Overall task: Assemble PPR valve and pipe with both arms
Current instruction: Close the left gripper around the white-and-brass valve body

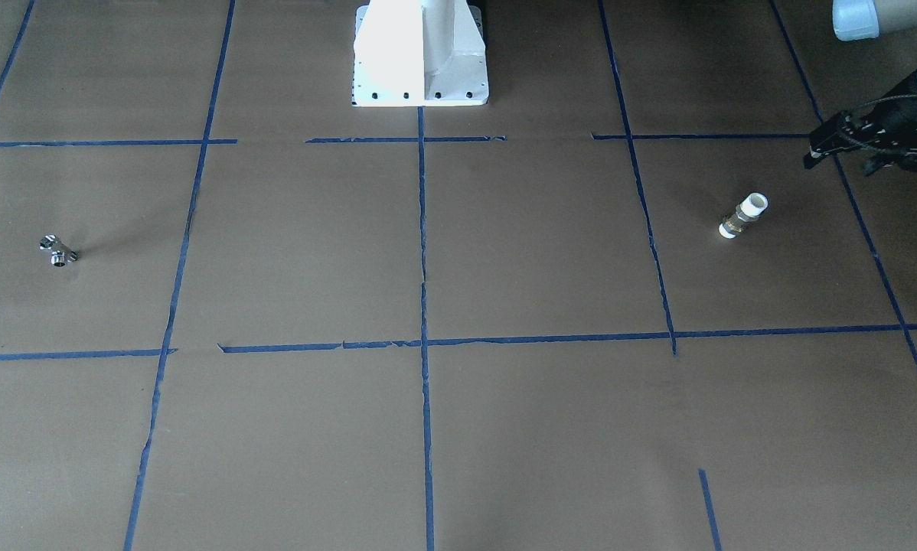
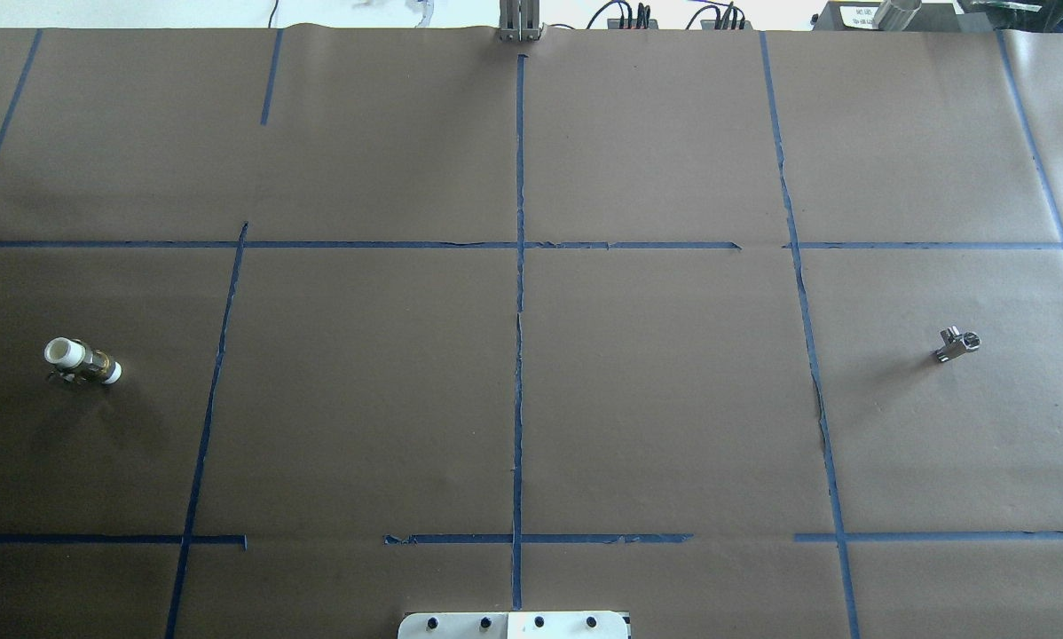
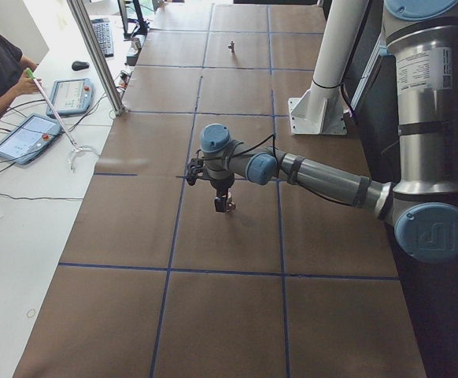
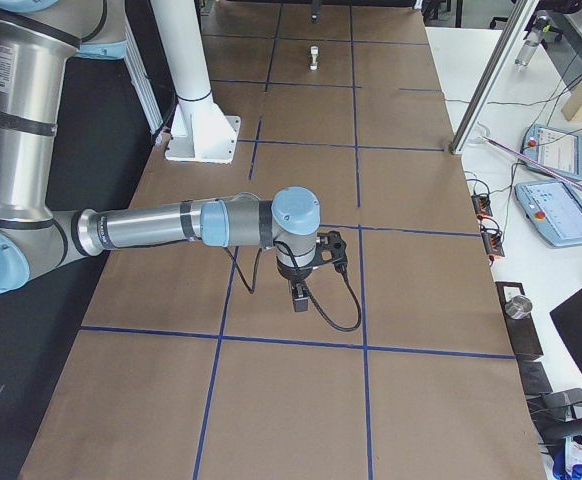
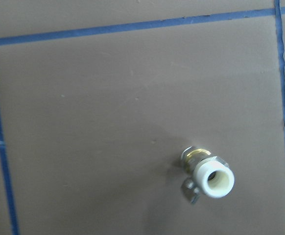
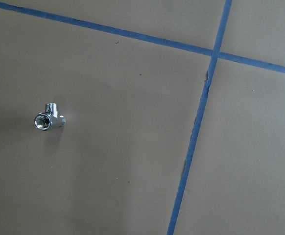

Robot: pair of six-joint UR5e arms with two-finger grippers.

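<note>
Nearest the robot, 1 white pedestal base and 2 grey arms: left arm, right arm. 1 label on each upper arm, print too small to read; 1 round emblem on a blue joint cap of the left arm, not legible either. Mid-table, on brown paper gridded with blue tape, 2 parts well apart. At the robot's left, 1 white-ended brass valve, standing upright, wider white socket facing up. At the robot's right, 1 chrome fitting, T-shaped, 1 open mouth turned upward. Near the valve but clear of it, left gripper, holding nothing, jaws wide open. Above the paper, right gripper pointing down, opening impossible to tell. Farthest, black cables at the table's back edge
</note>
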